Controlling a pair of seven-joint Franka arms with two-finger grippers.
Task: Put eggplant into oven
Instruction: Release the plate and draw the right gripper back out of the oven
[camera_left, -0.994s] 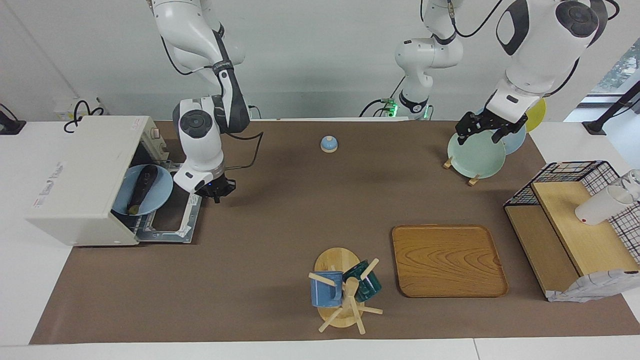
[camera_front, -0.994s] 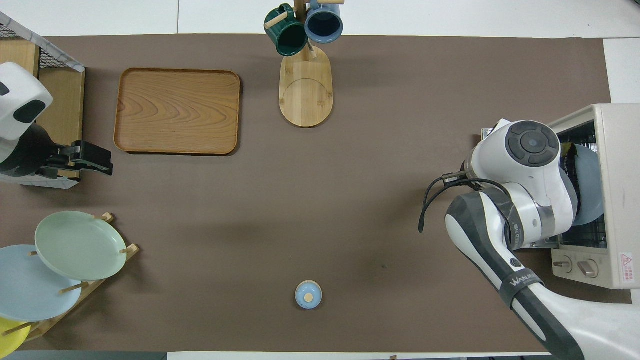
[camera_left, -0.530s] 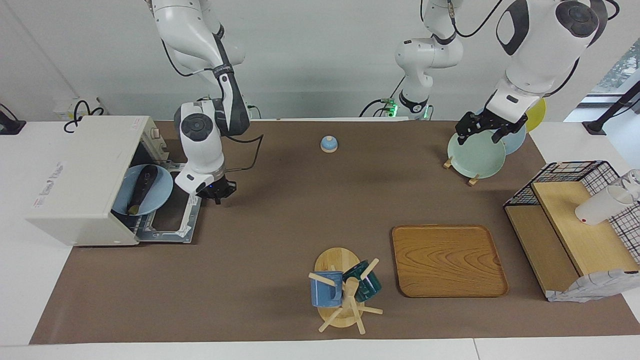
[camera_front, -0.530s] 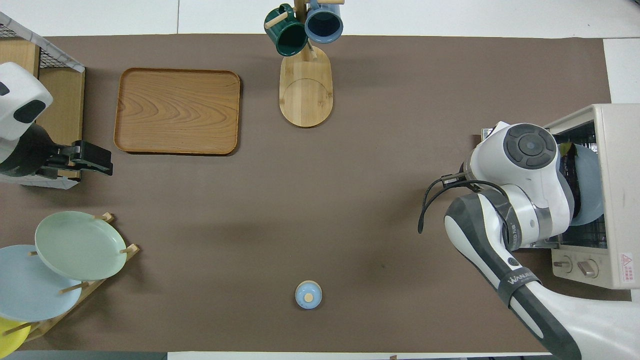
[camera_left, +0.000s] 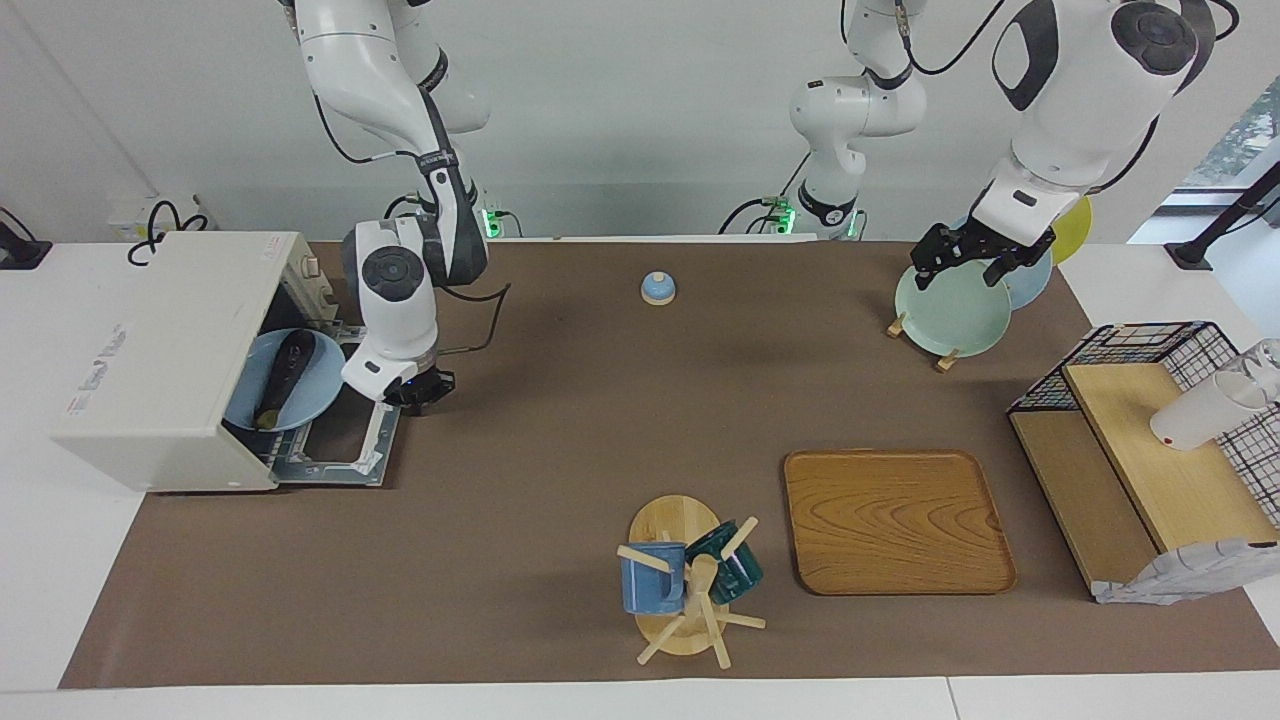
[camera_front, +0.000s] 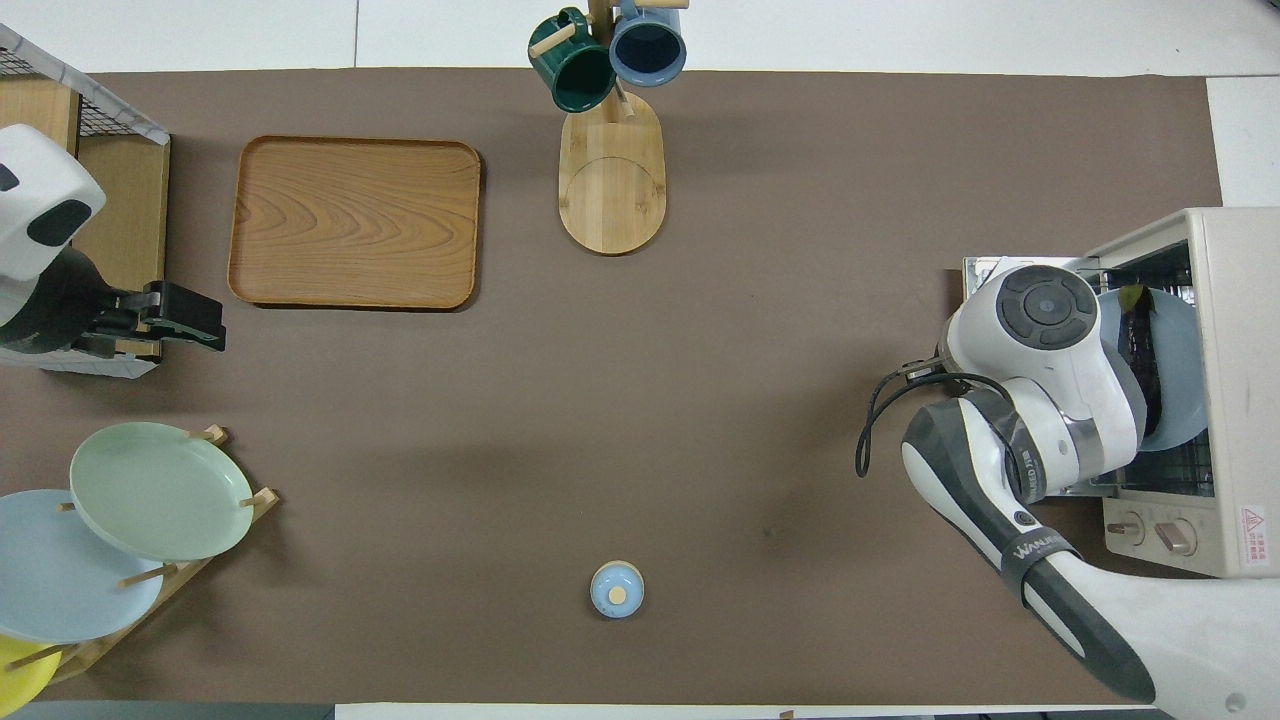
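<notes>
Your right gripper, fingers pinched together and empty, sits at the lowered door's edge just beside the eggplant on its blue plate inside the oven, so next you likely lift that door shut, while your left gripper waits spread over the plate rack.

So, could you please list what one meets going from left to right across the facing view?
Oven → blue plate with the eggplant → right end effector → small blue bell → mug tree → wooden tray → green plate → wire rack.
</notes>
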